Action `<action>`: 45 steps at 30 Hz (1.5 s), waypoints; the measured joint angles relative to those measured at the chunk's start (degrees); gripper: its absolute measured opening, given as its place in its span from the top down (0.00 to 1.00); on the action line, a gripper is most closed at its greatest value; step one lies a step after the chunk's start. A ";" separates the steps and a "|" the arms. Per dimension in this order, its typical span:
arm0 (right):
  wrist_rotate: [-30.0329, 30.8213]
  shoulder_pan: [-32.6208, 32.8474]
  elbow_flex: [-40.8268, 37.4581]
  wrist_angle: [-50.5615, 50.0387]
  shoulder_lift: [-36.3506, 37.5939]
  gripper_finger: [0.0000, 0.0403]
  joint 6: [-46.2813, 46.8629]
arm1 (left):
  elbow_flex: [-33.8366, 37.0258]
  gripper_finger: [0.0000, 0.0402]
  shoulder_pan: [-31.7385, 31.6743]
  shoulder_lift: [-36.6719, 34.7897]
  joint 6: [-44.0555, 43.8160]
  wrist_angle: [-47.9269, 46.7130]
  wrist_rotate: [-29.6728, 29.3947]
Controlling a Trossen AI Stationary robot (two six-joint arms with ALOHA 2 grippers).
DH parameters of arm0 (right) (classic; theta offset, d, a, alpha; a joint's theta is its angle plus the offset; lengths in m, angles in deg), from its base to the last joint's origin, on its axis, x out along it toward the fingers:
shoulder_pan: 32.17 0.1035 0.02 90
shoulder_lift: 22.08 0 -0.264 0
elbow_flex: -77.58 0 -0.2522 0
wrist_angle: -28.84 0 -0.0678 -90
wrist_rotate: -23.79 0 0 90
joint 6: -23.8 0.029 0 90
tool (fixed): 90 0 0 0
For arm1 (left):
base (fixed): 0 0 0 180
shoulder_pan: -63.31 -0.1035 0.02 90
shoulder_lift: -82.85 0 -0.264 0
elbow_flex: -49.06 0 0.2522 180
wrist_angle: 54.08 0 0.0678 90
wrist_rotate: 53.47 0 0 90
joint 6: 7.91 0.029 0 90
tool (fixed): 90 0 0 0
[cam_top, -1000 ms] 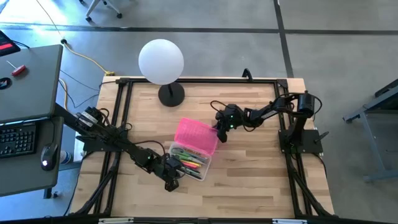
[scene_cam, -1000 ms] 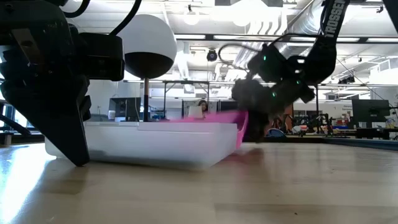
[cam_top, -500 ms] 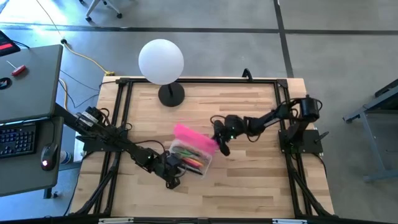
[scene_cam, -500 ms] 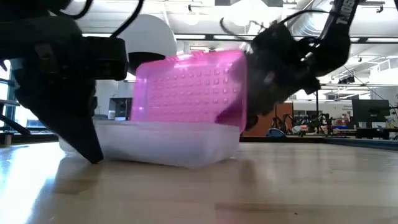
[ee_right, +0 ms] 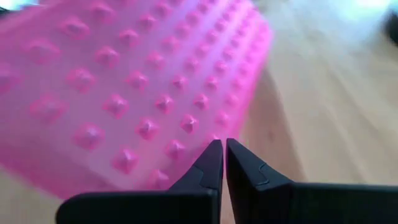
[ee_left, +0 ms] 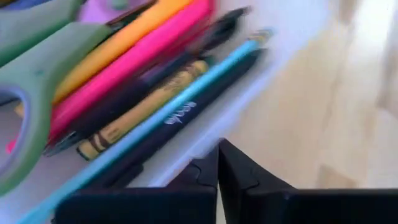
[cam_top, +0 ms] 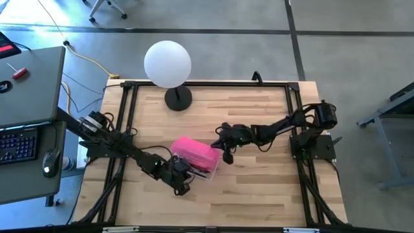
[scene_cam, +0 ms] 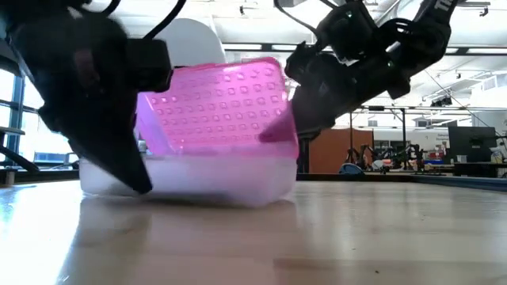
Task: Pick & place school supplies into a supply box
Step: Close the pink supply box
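A clear box lies mid-table, its pink lid tilted partly down. The right gripper, fingers pressed together, is set against the lid's edge. The left gripper, fingers together, is braced against the box wall; pens and scissors lie inside.

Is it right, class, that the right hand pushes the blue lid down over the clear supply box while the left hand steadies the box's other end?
One detail is wrong: the lid is bright pink, not blue, as the high and low views show. The rest stands: the right hand pushes it down over the clear supply box, and the left hand steadies the box's other end.
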 joint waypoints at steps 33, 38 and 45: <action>6.44 10.34 0.01 -5.83 8.86 1.00 0.00 | -23.63 0.93 1.21 -3.80 1.83 -39.70 -11.78; 6.49 12.61 0.01 -6.59 8.67 1.00 0.00 | -21.22 0.92 -3.49 -2.24 1.94 -40.33 -2.11; 6.11 13.06 0.01 -6.85 4.04 1.00 1.70 | -18.57 0.97 -6.39 -1.92 4.81 -32.98 3.76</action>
